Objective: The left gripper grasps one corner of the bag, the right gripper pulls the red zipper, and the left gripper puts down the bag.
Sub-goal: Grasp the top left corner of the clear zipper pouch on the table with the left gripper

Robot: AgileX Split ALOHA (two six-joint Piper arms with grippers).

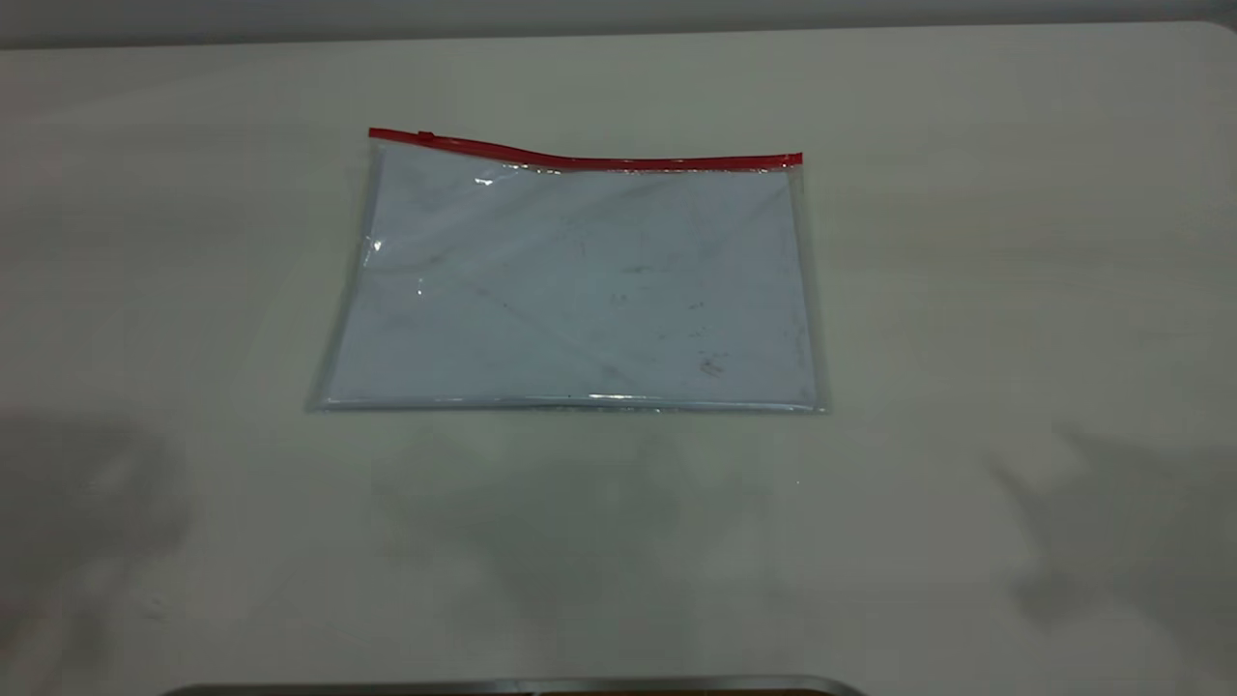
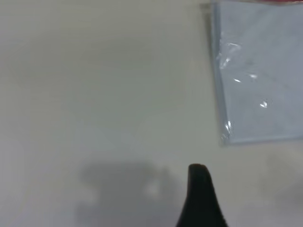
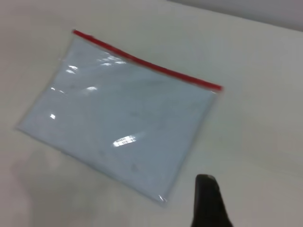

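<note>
The bag (image 1: 580, 290) lies flat on the pale table, a clear pouch with a bluish-white sheet inside. The red zipper (image 1: 580, 160) runs along its far long edge, with the slider tab (image 1: 424, 136) near the far left corner. Neither gripper shows in the exterior view. In the left wrist view the black tip of my left gripper (image 2: 201, 189) hangs over bare table, apart from the bag's corner (image 2: 226, 138). In the right wrist view the black tip of my right gripper (image 3: 208, 198) is beside a near corner of the bag (image 3: 123, 113), with the zipper (image 3: 147, 65) on the far side.
The table (image 1: 966, 290) is pale and bare around the bag. Soft shadows of the arms fall at its near left (image 1: 77, 503) and near right (image 1: 1111, 541). A dark metal edge (image 1: 512, 686) lies along the front. The table's far edge (image 1: 618, 34) is behind the bag.
</note>
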